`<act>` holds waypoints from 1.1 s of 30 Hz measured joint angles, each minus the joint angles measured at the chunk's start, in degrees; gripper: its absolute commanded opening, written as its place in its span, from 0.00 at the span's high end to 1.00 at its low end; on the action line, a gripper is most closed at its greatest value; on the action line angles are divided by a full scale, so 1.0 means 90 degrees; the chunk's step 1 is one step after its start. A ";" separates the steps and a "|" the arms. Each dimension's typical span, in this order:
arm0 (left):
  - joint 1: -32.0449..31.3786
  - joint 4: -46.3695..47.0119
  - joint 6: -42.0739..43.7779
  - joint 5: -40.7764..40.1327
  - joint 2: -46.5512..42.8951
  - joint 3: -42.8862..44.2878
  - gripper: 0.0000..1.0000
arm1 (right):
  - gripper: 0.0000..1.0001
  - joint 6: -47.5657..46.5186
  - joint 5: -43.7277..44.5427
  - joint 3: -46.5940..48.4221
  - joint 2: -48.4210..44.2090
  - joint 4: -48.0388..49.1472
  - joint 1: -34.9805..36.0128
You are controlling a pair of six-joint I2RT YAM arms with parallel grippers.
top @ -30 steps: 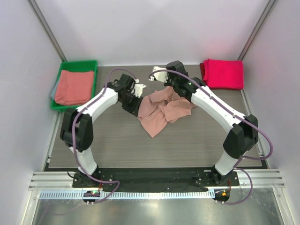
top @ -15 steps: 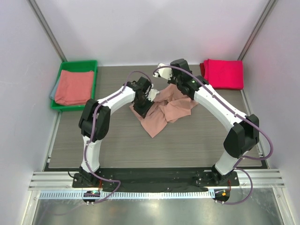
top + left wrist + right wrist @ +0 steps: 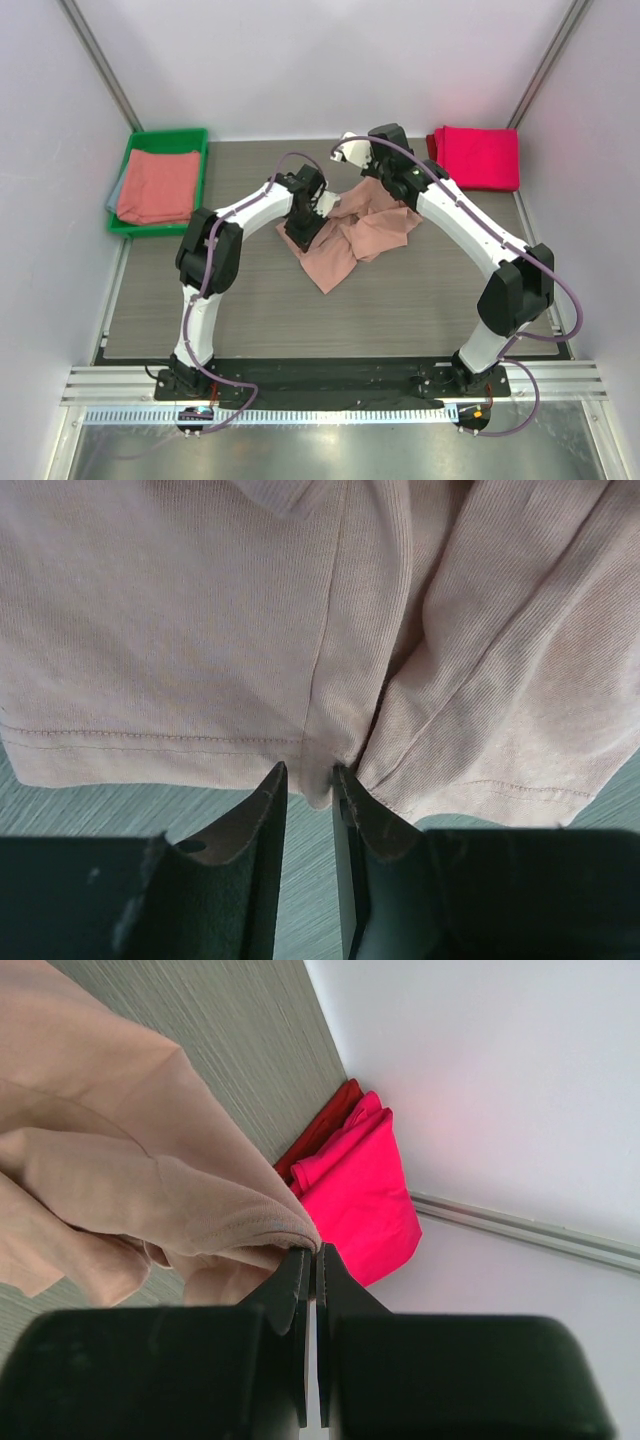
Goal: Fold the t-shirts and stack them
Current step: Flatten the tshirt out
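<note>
A crumpled dusty salmon-pink t-shirt (image 3: 350, 240) lies mid-table. My left gripper (image 3: 305, 228) is at its left edge, low on the table. In the left wrist view the narrow jaws (image 3: 308, 780) are closing on a small fold of the shirt's hem (image 3: 316, 770), and creases run toward them. My right gripper (image 3: 385, 190) is at the shirt's far edge. In the right wrist view it (image 3: 313, 1252) is shut on a hemmed edge (image 3: 230, 1225) and holds it above the table. A folded magenta t-shirt (image 3: 480, 158) lies at the back right, also in the right wrist view (image 3: 360, 1195).
A green bin (image 3: 165, 135) at the back left holds a folded salmon shirt (image 3: 158, 185) over a grey one. A darker red cloth edge (image 3: 325, 1130) shows under the magenta shirt. White walls close in the table on three sides.
My left gripper moved down onto the shirt's left edge. My right gripper shifted slightly toward the back right with the shirt edge. Little moved in the last half second.
</note>
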 measured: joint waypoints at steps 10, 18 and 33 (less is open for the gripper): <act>-0.0005 -0.0131 0.0058 0.0034 -0.0002 0.0007 1.00 | 0.99 0.0107 -0.0092 0.0000 0.0000 0.0000 -0.0109; -0.0010 -0.0406 0.0335 -0.0095 -0.0529 0.0075 1.00 | 0.99 0.0240 -0.0112 0.0138 0.0000 -0.0041 -0.0221; 0.1333 -0.1018 0.1173 -0.1479 -0.3711 0.2769 1.00 | 0.99 0.2254 -0.0738 0.1894 -0.0612 -0.0308 -0.0886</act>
